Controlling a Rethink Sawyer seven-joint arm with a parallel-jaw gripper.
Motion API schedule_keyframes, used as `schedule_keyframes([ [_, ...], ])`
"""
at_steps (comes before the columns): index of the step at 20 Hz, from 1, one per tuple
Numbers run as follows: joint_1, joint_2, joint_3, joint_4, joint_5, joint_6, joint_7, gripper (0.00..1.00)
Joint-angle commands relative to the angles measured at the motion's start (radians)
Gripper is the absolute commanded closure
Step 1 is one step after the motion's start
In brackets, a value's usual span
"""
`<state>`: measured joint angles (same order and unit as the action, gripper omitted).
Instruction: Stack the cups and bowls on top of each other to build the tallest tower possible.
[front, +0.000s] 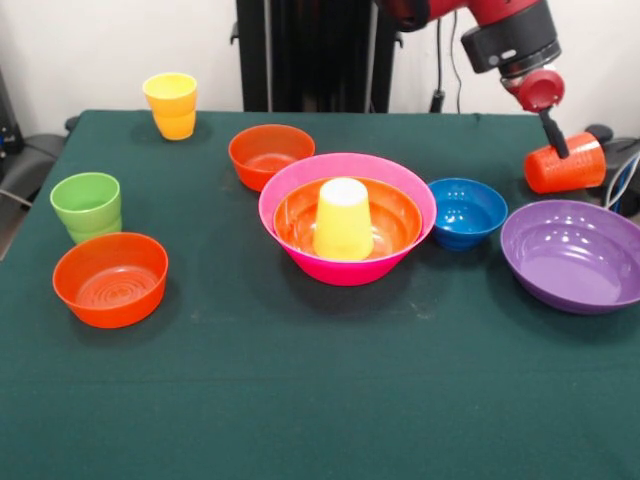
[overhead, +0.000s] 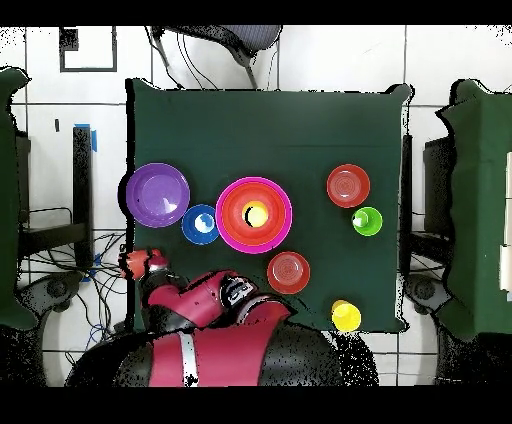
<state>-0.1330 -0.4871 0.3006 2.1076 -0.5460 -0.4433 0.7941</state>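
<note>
The gripper grips a small orange plastic cup, tilted on its side at the table's corner, above and beyond the large glossy purple bowl. Farther along the green table from the gripper sits the small blue bowl — touching the tower, a big pink bowl holding a large orange bowl with an upturned yellow cup inside. Well beyond it stand two small orange bowls, a green cup and another yellow cup.
</note>
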Motion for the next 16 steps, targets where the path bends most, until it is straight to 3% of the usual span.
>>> schedule_keyframes([
  [1, 0.021, -0.008, -0.019, -0.107, -0.024, 0.042, 0.170, 0.00],
  [5, 0.079, -0.009, -0.083, -0.163, 0.003, 0.057, 0.134, 0.00],
  [10, 0.205, -0.017, -0.257, -0.225, 0.087, -0.035, 0.088, 0.00],
  [16, 0.252, -0.003, -0.315, -0.251, 0.077, -0.079, 0.111, 0.00],
])
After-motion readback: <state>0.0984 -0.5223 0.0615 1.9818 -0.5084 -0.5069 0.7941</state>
